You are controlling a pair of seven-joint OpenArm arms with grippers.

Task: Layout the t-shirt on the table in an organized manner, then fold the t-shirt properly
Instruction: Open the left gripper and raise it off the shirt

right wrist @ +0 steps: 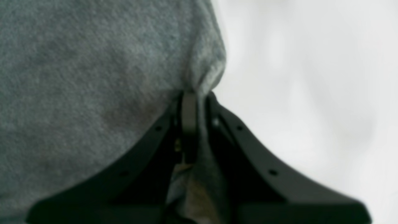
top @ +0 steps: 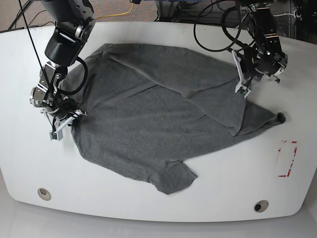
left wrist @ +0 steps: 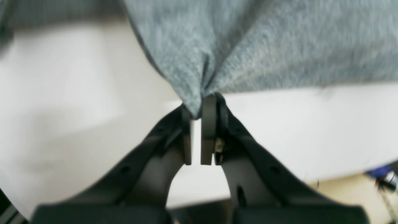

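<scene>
Both grippers, left [left wrist: 196,116] and right [right wrist: 194,99], seemingly pinch t-shirt [top: 148,119] edges, arms lowered.

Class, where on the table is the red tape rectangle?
In the base view, the red tape sits near the table's right edge, just below the t-shirt's rightmost tip.

Looks like a robotics lab or test bench. Glossy white table [top: 208,193] with rounded corners and two grommet holes [top: 44,193], a red tape rectangle [top: 287,158] marked out well below and outward of the left gripper [top: 243,90]. Black cable loops [top: 213,29] hanging just behind that arm, a yellow cable [top: 121,11] on brown carpet [top: 106,9] beyond the far edge, and equipment frames [top: 173,10] crowding the back.
</scene>
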